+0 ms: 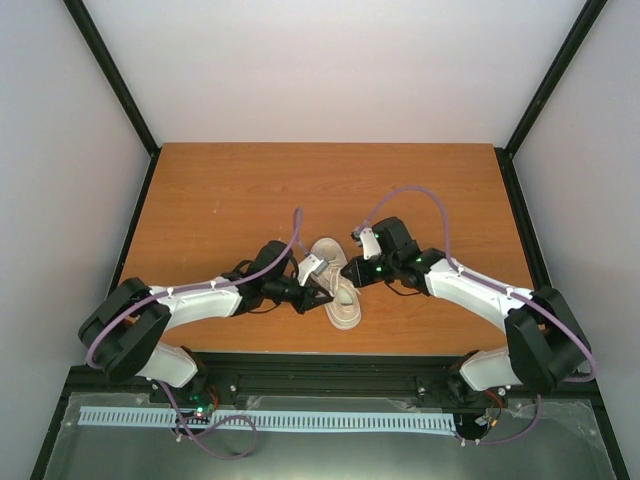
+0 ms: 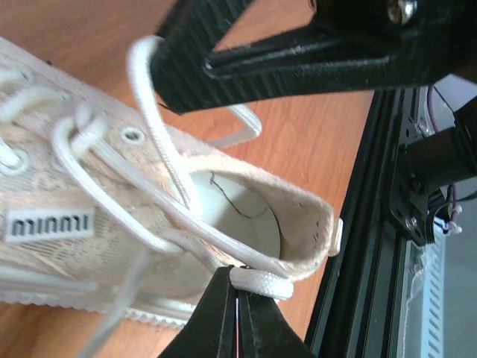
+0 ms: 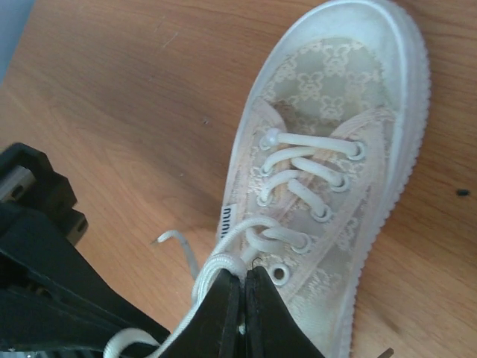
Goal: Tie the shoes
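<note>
Wooden table (image 1: 220, 200) inside white walls: one sneaker, both grippers pinching its laces.

The cream sneaker (image 1: 330, 252) rests on its sole near the middle of the table's near edge, toe pointing away from the arm bases and heel opening toward the black frame rail (image 2: 358, 224). The left gripper (image 2: 238, 317) has its jaws pressed together on a strand of the flat lace (image 2: 261, 282) just at the heel collar. The right gripper (image 3: 240, 298) is closed tight on another lace strand beside the top eyelets. Both grippers meet over the shoe's rear half, close to one another. The lower lacing is threaded crosswise through the eyelets.
</note>
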